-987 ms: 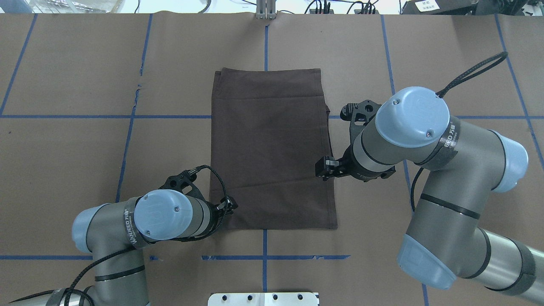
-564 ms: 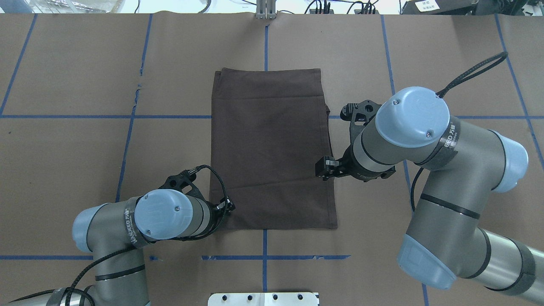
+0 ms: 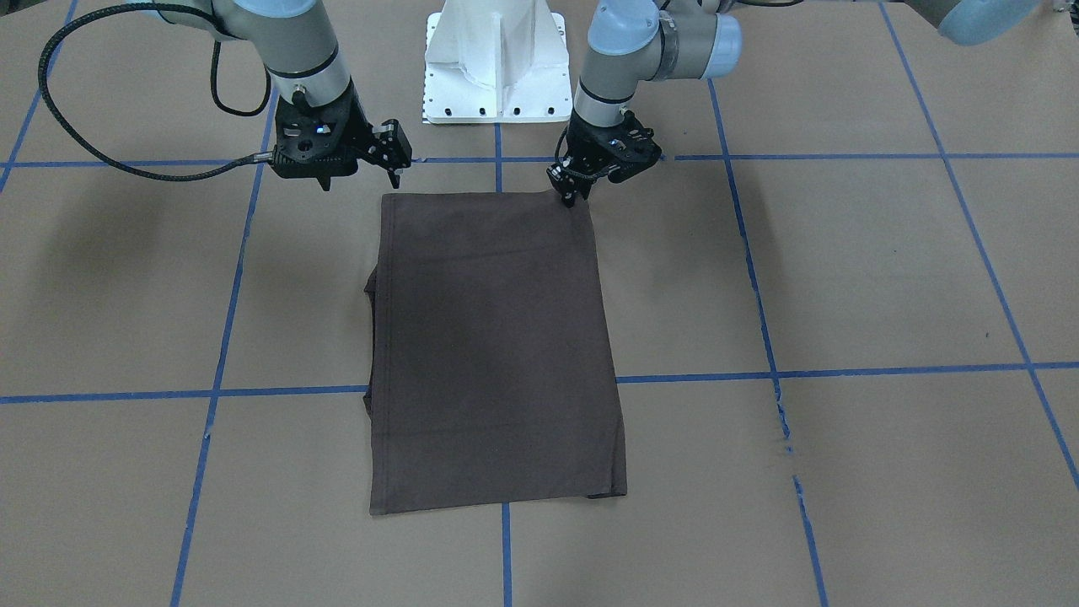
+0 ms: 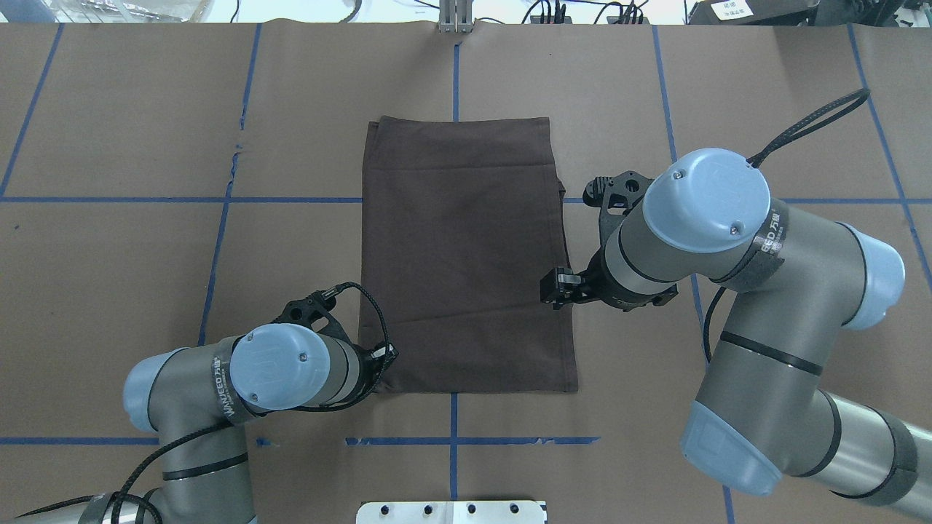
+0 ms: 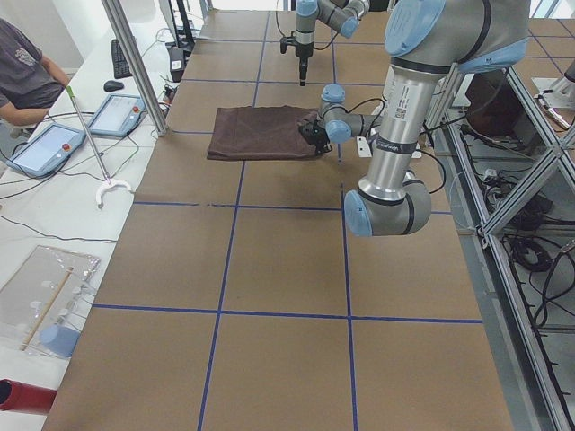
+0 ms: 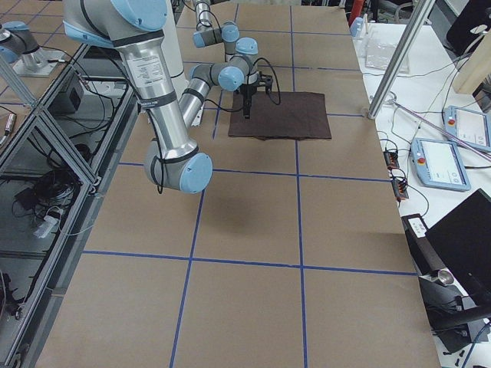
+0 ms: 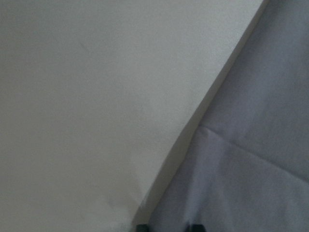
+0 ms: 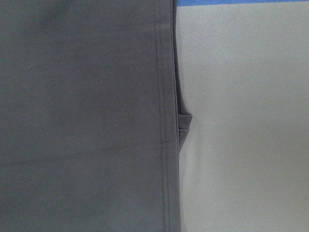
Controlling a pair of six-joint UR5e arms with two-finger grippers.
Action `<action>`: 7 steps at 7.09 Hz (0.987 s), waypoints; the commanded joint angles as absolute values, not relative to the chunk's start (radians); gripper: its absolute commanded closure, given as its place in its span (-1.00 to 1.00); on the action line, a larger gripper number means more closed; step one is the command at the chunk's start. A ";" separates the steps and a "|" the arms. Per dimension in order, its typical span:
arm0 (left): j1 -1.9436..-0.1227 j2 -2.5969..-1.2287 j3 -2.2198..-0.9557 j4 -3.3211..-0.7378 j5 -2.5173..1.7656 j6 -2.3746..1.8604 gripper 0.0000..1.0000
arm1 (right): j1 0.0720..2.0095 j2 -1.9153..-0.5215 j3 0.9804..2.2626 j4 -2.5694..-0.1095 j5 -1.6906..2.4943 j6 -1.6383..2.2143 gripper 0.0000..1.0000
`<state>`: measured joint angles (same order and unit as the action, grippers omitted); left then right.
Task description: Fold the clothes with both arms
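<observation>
Folded shirt (image 4: pixel 466 255) lies mid-frame, wide table (image 4: pixel 145 109) on every side.
The left end effector (image 4: pixel 388 356), grip unclear, is at its lower-left corner; the right end effector (image 4: pixel 553 288) hangs open at its right edge.

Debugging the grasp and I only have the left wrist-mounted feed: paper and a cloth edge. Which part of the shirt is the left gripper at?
Observer: The left gripper is at the T-shirt's robot-side corner, on the robot's left.
Operator: Right arm?
Observer: The right gripper is over the opposite long edge, roughly midway along, and appears raised off the cloth.
Operator: Shirt shape?
Observer: It is folded into a long rectangle, with a small fabric tab poking out of the right-hand edge.
</observation>
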<state>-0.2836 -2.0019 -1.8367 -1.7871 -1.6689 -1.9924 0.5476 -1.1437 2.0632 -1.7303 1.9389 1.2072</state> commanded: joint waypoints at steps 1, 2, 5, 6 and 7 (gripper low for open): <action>-0.281 -1.988 -1.844 -1.787 -1.670 -1.982 1.00 | 0.548 -1.144 2.063 -1.730 1.939 1.207 -1.00; -0.284 -1.988 -1.856 -1.787 -1.674 -1.973 1.00 | 0.546 -1.144 2.063 -1.730 1.939 1.209 -1.00; -0.290 -1.988 -1.881 -1.769 -1.678 -1.881 1.00 | 0.476 -1.135 2.051 -1.729 1.927 1.515 -1.00; -0.291 -1.991 -1.881 -1.769 -1.678 -1.867 1.00 | 0.451 -1.129 2.040 -1.727 1.921 1.569 -1.00; -0.291 -1.991 -1.881 -1.769 -1.677 -1.861 1.00 | 0.433 -1.129 2.025 -1.727 1.901 1.594 -1.00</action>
